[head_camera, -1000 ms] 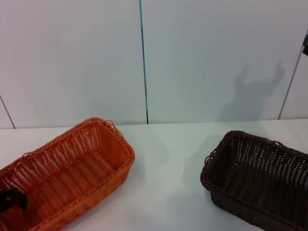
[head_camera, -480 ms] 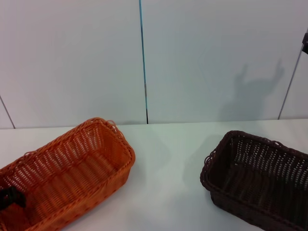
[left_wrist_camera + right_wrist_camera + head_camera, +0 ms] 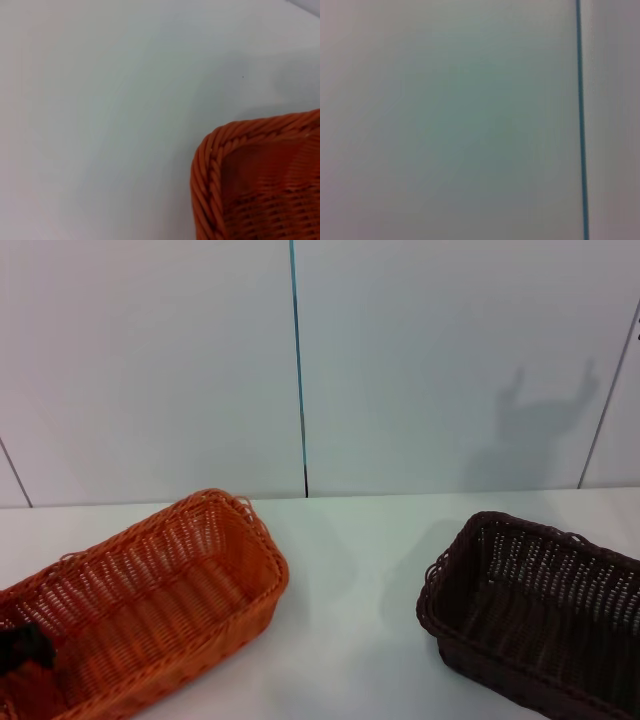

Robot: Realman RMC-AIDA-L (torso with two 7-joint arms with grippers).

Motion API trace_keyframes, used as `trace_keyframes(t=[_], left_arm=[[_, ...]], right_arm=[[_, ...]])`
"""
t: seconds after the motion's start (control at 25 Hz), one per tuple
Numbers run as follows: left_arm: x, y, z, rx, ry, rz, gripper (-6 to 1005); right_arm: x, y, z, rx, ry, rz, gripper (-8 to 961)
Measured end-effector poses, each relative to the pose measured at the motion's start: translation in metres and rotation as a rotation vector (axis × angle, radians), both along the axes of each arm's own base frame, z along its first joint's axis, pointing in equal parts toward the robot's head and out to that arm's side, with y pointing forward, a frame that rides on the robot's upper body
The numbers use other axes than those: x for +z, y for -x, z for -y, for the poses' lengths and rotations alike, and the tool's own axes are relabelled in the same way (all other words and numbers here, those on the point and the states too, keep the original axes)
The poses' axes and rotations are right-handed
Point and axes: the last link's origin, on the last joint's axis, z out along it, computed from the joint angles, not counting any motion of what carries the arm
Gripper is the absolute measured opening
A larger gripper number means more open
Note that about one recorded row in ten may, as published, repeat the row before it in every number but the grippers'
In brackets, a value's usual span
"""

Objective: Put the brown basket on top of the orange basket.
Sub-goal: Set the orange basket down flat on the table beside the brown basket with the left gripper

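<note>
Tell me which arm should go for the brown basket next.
Probably the right. The brown basket sits on the robot's right side, apart from the orange basket. The left gripper is low at the orange basket's near end; the right gripper is out of view.

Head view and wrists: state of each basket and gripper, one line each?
orange basket: upright on the table, robot's left side, nothing stacked on it; a dark gripper part sits at its near end.
brown basket: upright on the table, robot's right side, apart from the orange basket, empty as far as visible.
left gripper: at the orange basket's near end; grip unclear.
right gripper: not in view.
</note>
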Motion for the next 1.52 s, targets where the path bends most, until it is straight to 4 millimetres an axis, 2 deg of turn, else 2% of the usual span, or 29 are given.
trace_keyframes(t=[0.2,0.64,0.76,1.2,1.52], left_arm=[[-0.003,-0.001,0.002,0.009,0.02,0.009,394],[-0.01,-0.004,0.004,-0.006,0.063,-0.003,296],[-0.01,-0.004,0.004,-0.006,0.063,-0.002,236],[-0.002,-0.006,-0.001,-0.026,0.057,-0.019,193],[0.017,-0.008,-0.007,-0.037,0.068,-0.036,156]], right_arm=[[0.0,0.0,-0.001,-0.001,-0.001,0.007,905],[-0.002,0.001,-0.001,0.002,-0.004,0.022,903],[-0.003,0.002,0.0,0.003,-0.006,0.028,902],[-0.005,0.001,0.001,0.003,0.0,0.013,900],[-0.008,0.0,0.001,0.0,0.011,0.003,898]])
